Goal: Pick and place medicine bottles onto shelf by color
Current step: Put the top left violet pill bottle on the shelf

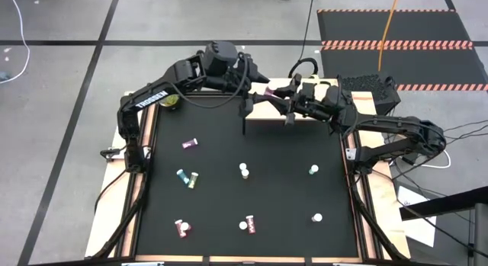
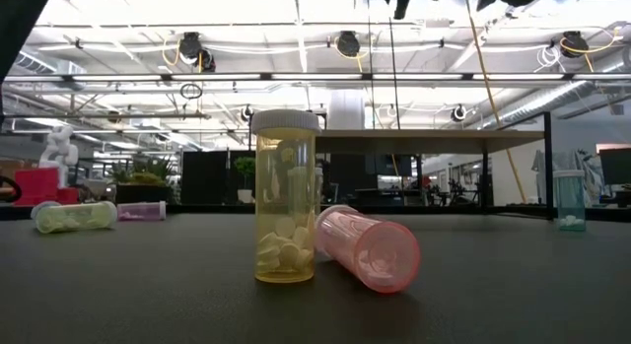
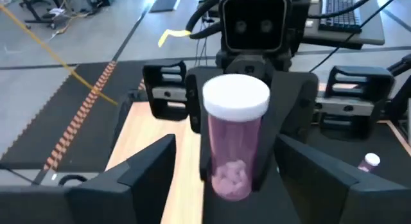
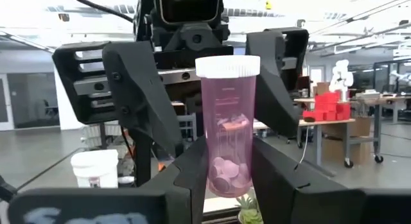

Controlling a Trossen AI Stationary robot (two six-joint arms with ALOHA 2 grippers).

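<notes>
A purple medicine bottle [image 4: 228, 115] with a white cap stands upright in the air between my two grippers, over the pale wooden shelf [image 1: 263, 110] at the table's far side. My right gripper [image 4: 230, 182] is shut on it. My left gripper [image 3: 231, 185] faces it from the other side and is open. Its fingers [image 4: 138, 102] stand wide on either side of the bottle and touch nothing. In the high view the bottle [image 1: 268, 91] shows between my left gripper [image 1: 258, 83] and my right gripper [image 1: 280, 98]. My right gripper pinches the bottle's lower body [image 4: 221, 169] between its two fingers, which come at it roughly level from the table's right and lie across it. The bottle stands upright with its cap up, lifted clear of the shelf.
Several other bottles lie or stand on the black table: purple [image 1: 189, 144], teal [image 1: 181, 174], yellow [image 1: 194, 179], red [image 1: 181, 229] and more toward the middle and right. In the low view a yellow bottle [image 2: 286, 196] stands beside a pink one [image 2: 370, 247] lying down. A small green plant [image 1: 169, 104] sits far left.
</notes>
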